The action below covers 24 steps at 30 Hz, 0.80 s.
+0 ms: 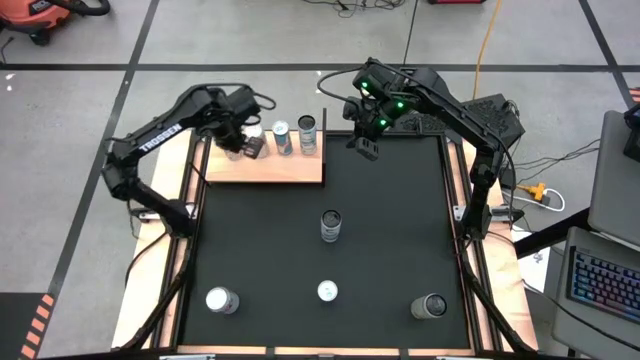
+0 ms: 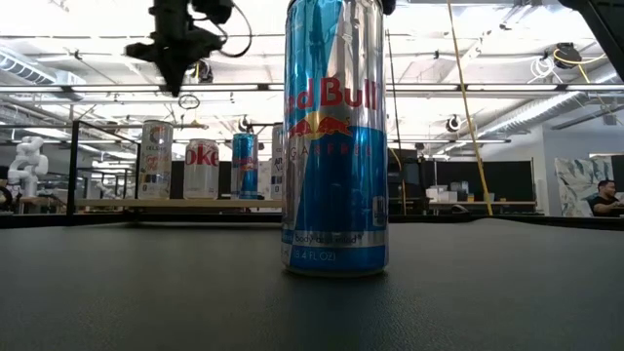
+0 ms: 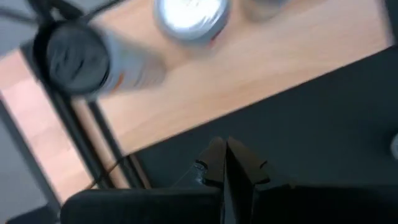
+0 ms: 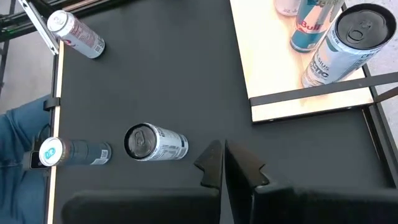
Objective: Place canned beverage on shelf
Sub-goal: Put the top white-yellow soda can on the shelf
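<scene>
The shelf (image 1: 268, 165) is a light-wood board at the far left of the black mat (image 1: 380, 250), with several cans standing on it (image 1: 282, 138) (image 4: 342, 43) (image 2: 202, 168). My left gripper (image 1: 245, 147) (image 3: 225, 155) hangs shut above the shelf's left part, pointing down, clear of the cans; it also shows in the low view (image 2: 175, 58). My right gripper (image 1: 366, 150) (image 4: 222, 158) is shut above the mat's far part, right of the shelf. A white can (image 1: 330, 225) (image 2: 336, 146) with a black top stands upright mid-mat.
Three more cans are near the mat's front edge: one at the left (image 1: 221, 300), one in the middle (image 1: 327, 291), one at the right (image 1: 432, 306). Thin black uprights (image 4: 373, 124) stand at the shelf's corners. The mat between the shelf and the middle can is bare.
</scene>
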Tool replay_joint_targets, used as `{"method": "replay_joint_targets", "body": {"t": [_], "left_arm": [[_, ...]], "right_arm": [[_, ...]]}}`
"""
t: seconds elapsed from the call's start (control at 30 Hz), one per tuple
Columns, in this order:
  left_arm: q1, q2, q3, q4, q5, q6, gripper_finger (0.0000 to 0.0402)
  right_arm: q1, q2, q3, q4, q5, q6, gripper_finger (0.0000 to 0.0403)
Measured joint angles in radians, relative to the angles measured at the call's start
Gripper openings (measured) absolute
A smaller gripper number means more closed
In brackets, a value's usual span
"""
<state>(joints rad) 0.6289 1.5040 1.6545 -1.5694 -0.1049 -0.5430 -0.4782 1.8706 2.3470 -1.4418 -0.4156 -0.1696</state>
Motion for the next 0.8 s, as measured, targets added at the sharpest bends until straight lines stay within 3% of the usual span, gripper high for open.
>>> {"method": "replay_joint_targets", "body": {"t": [0.27,0.8], "left_arm": [[0.040,-0.095,-0.201,-0.003,-0.050,-0.001,0.0008],[0.215,-0.065,-0.208,0.055,-0.069,0.029,0.0008]], "right_arm": [[0.000,0.000,0.000,0.000,0.000,0.000,0.0000],[0.000,0.000,0.000,0.001,0.000,-0.011,0.0000]]}}
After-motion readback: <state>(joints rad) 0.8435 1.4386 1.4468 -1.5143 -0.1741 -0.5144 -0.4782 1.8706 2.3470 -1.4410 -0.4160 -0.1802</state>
